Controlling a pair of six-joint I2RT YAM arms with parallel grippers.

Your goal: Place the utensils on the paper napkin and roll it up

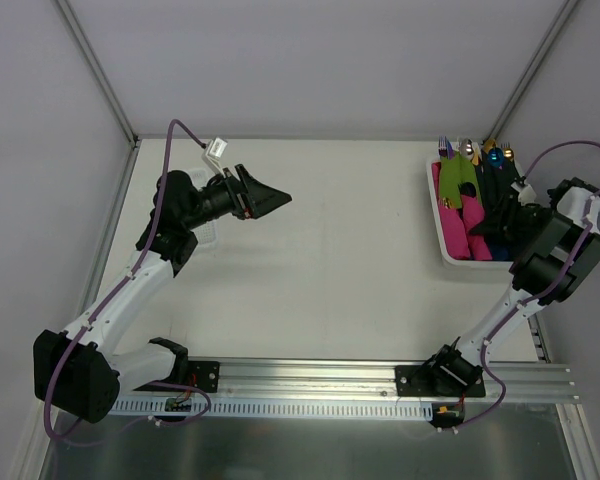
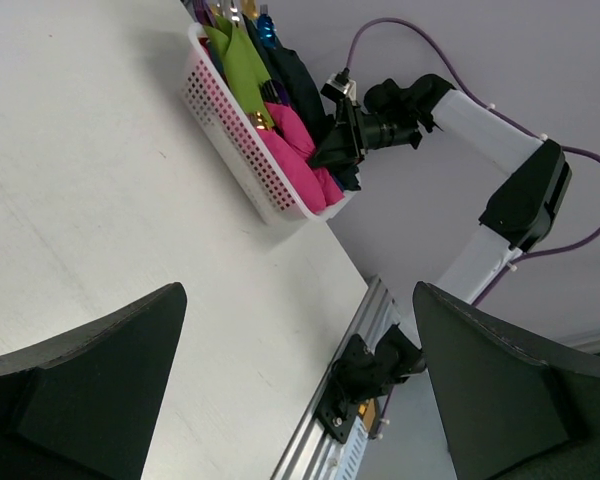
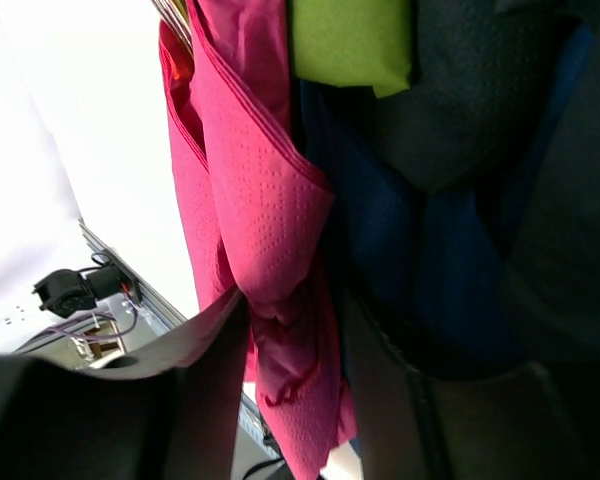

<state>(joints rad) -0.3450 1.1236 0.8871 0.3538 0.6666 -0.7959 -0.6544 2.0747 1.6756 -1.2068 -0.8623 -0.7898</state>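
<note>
In the right wrist view the paper napkin (image 3: pixel 255 200) is running off the top edge, its folds hiding whatever lies inside — and the right gripper (image 3: pixel 292 315) is showing blurred and cropped along the bottom.

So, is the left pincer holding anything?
No: the left pincer stands wide open above the table, with nothing between its fingers.

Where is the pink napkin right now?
Top view: the pink napkin lies bundled in the white basket at the table's far right, beside the green bundle, with the right gripper at its near end.
</note>
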